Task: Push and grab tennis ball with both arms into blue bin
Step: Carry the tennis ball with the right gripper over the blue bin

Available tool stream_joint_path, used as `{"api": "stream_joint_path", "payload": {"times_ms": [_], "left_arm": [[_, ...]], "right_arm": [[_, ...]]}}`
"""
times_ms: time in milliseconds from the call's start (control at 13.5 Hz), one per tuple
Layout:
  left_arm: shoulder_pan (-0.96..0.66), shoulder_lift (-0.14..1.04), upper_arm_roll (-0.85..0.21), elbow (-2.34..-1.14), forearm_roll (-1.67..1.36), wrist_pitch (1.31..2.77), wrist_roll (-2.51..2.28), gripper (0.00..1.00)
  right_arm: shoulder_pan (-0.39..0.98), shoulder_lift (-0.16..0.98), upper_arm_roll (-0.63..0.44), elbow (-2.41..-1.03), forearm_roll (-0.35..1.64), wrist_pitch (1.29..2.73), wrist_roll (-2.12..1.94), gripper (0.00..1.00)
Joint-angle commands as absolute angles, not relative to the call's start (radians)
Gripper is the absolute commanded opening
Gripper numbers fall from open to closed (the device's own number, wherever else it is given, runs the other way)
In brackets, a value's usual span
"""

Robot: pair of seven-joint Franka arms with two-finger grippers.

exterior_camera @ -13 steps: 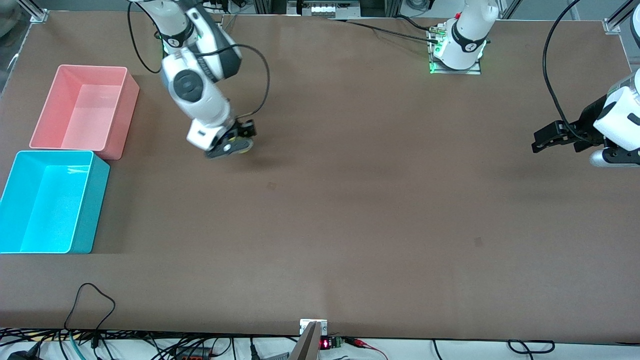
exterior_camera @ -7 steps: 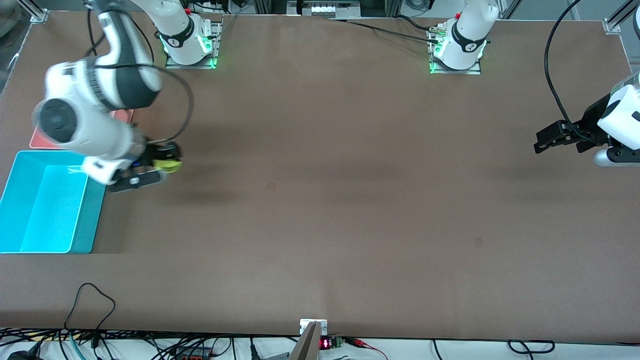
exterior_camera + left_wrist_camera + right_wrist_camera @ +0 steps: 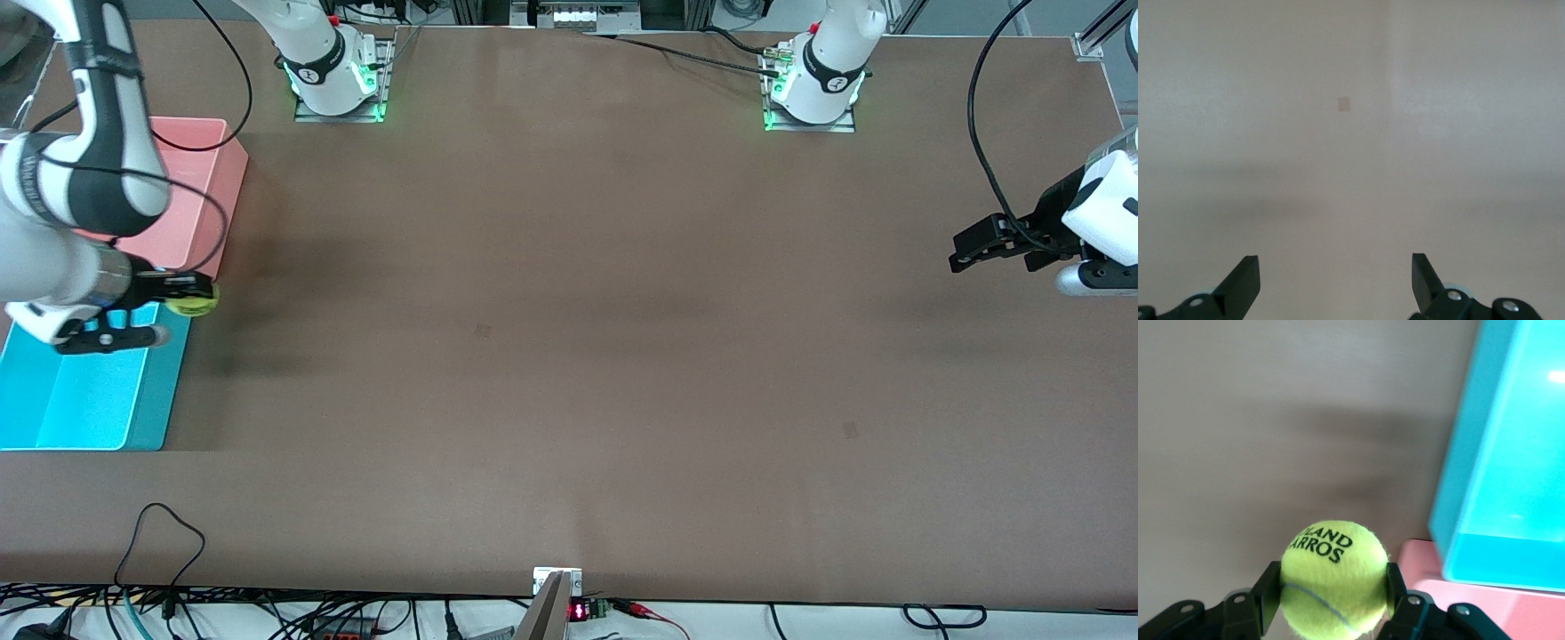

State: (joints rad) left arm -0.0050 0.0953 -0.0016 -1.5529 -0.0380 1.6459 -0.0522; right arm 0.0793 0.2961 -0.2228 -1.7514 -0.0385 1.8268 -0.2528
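Observation:
My right gripper (image 3: 191,300) is shut on the yellow-green tennis ball (image 3: 196,303) and holds it in the air over the blue bin's (image 3: 53,418) corner nearest the pink bin. In the right wrist view the ball (image 3: 1335,577), with black lettering, sits between the two black fingers (image 3: 1268,590), and the blue bin's wall (image 3: 1485,473) stands beside it. My left gripper (image 3: 965,249) is open and empty, waiting above the table at the left arm's end. In the left wrist view (image 3: 1336,283) its fingers stand wide apart over bare brown table.
A pink bin (image 3: 213,191) stands right beside the blue bin, farther from the front camera. The right arm's white forearm (image 3: 44,267) hangs over both bins. Cables lie along the table's near edge (image 3: 160,524).
My right arm has swung with the ball from the middle of the table toward the bins and now holds it at the blue bin's corner. The left arm has hardly moved.

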Motion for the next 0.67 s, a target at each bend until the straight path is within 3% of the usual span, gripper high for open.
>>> {"api": "stream_joint_path", "payload": {"times_ms": [0, 594], "left_arm": [[-0.008, 0.081, 0.003, -1.551, -0.035, 1.644, -0.034, 1.0], [-0.008, 0.081, 0.003, -1.552, -0.035, 1.643, -0.034, 1.0]], "right_arm": [[0.048, 0.362, -0.307, -1.697, -0.057, 1.856, -0.382, 0.11], [-0.098, 0.528, -0.318, -1.698, -0.064, 2.029, -0.531, 0.16]]}}
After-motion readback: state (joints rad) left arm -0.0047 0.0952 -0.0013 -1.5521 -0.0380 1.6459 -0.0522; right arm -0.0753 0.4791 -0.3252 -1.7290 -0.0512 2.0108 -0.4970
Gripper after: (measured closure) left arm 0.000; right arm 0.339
